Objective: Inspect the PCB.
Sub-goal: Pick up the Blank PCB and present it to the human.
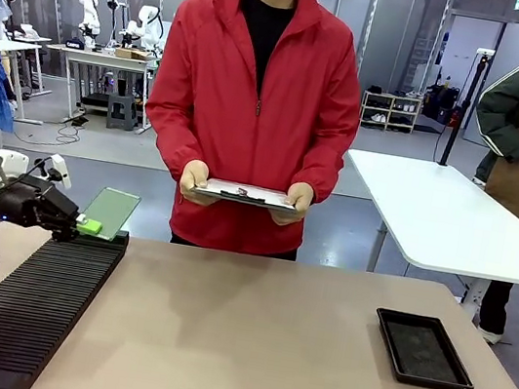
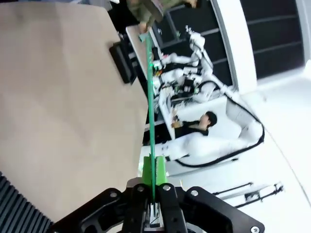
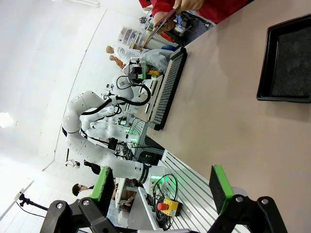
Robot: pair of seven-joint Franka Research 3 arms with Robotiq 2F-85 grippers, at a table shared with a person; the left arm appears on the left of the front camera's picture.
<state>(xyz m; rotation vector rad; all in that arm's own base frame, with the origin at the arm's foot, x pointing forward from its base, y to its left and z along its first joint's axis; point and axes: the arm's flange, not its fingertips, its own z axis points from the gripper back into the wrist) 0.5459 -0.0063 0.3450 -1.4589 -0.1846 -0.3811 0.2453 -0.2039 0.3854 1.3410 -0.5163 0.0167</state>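
Left gripper (image 1: 87, 224): fingers (image 2: 147, 171) clamped on the lower edge of the PCB (image 1: 110, 212). The board is held tilted at the far end of the black slotted rack (image 1: 23, 315), on the left side of the table (image 1: 245, 350). Its bottom edge sits right at the rack's far end; cannot tell whether it touches a slot. In the left wrist view the PCB (image 2: 149, 97) shows edge-on as a thin green line rising from between the green pads.

Rack: runs from the near left corner toward the far side, with rows of ribbed slots along its top.

Black tray (image 1: 434, 383): shallow and rectangular, on the right side of the table, well apart from the rack. Its dark inner floor is in plain view, also in the right wrist view (image 3: 265, 63).

Right gripper (image 3: 160, 189): fingers wide apart, nothing between the green pads, held above the table.

Person in a red jacket stands at the far side, centre, with both hands (image 1: 193, 179) holding a clipboard (image 1: 243, 193) level at waist height, over the far edge of the table.
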